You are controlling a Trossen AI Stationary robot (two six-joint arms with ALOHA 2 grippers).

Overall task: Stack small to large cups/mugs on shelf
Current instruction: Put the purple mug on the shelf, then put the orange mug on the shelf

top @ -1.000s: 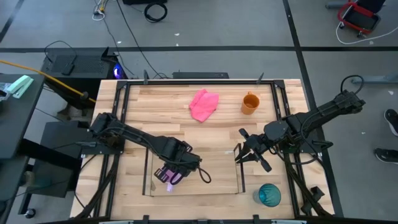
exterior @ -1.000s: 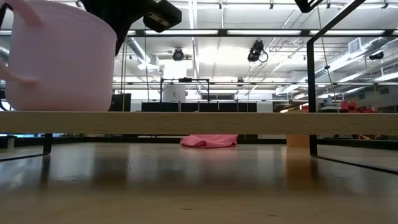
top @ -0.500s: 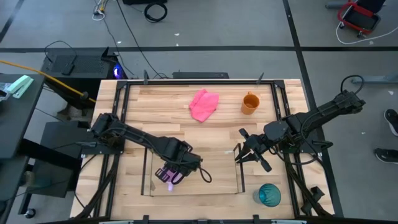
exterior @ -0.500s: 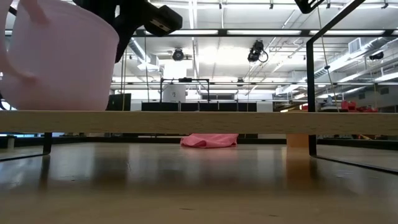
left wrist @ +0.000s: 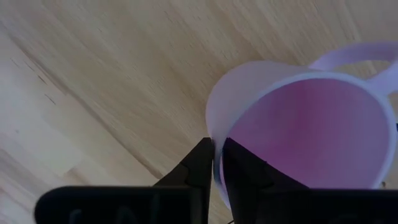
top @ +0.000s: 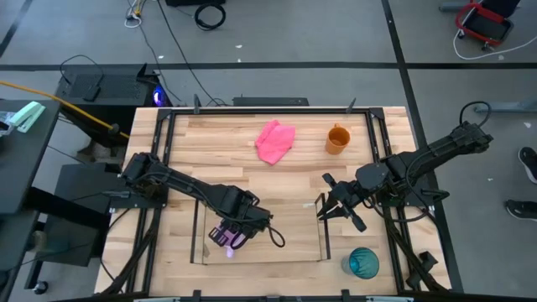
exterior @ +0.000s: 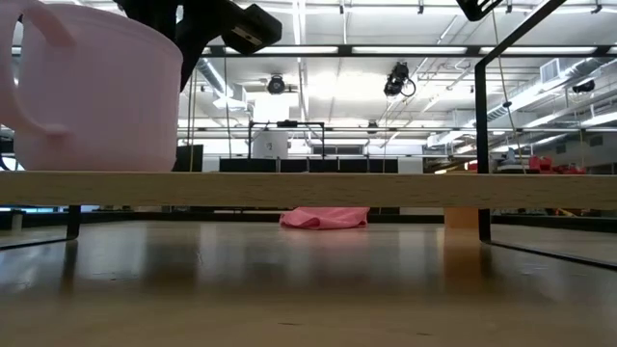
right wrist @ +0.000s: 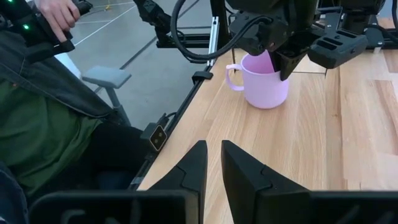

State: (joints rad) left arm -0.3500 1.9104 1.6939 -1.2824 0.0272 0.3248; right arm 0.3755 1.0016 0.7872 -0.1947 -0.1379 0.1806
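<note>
High view: left gripper [top: 232, 237] over lilac mug [top: 228, 238], which stands on shelf [top: 285, 250] at its 9 o'clock end. Left wrist: fingers straddle the mug rim, narrow gap; grip or mere touch, hard to say. Right gripper [top: 329, 204] idles, slightly parted, empty. Orange mug [top: 337, 138] at table's 1 o'clock, teal cup [top: 363, 262] at 5.

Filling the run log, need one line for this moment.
left gripper: fingers straddle lilac mug rim, mug upright on shelf | right gripper: waiting above table | orange mug, teal cup: off shelf
</note>
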